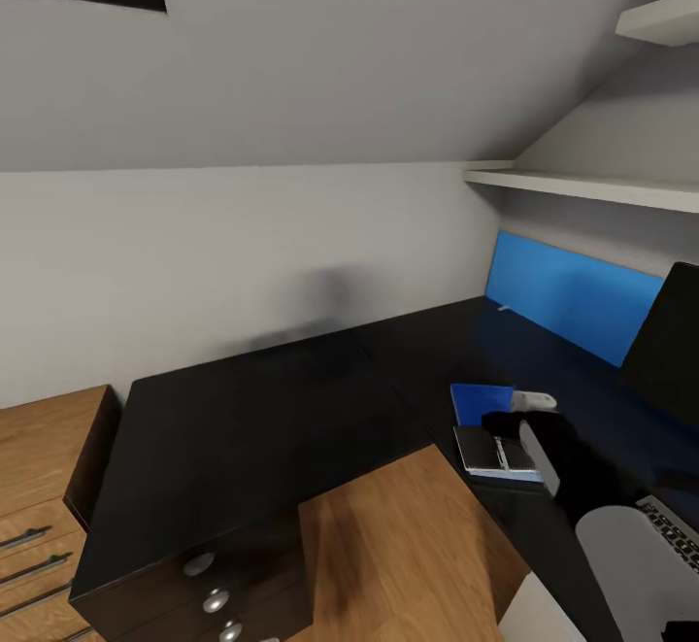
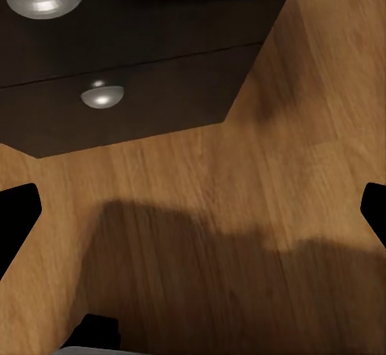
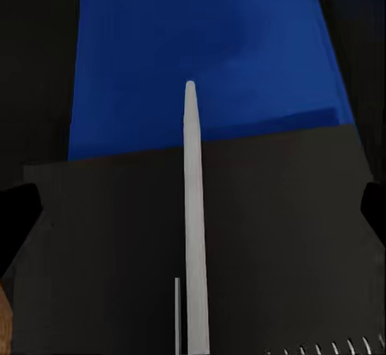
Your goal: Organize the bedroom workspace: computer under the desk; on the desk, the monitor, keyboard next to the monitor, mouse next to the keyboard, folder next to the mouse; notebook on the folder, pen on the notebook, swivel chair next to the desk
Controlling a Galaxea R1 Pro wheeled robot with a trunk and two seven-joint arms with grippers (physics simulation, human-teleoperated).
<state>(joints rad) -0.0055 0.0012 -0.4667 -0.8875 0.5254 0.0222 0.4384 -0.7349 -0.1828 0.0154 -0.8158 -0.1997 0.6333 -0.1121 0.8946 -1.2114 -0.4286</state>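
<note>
Two books and a pen on the desk (image 1: 252, 428).
Near the front edge, the right gripper (image 1: 515, 428) hangs above the notebook (image 1: 495, 455), fingers wide apart. The pen (image 3: 193, 226) lies on that notebook. Behind it sits the blue folder (image 1: 481, 401), touching. The left gripper (image 2: 193, 210) is open over the wood floor (image 2: 201, 234).

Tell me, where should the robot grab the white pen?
Probably around the middle of the pen, coming straight down from above. It is a thin, straight stick lying flat on the dark notebook, so nothing can slip under it. Its two long sides are free, so the jaws should close across its narrow width, one on each side.
</note>
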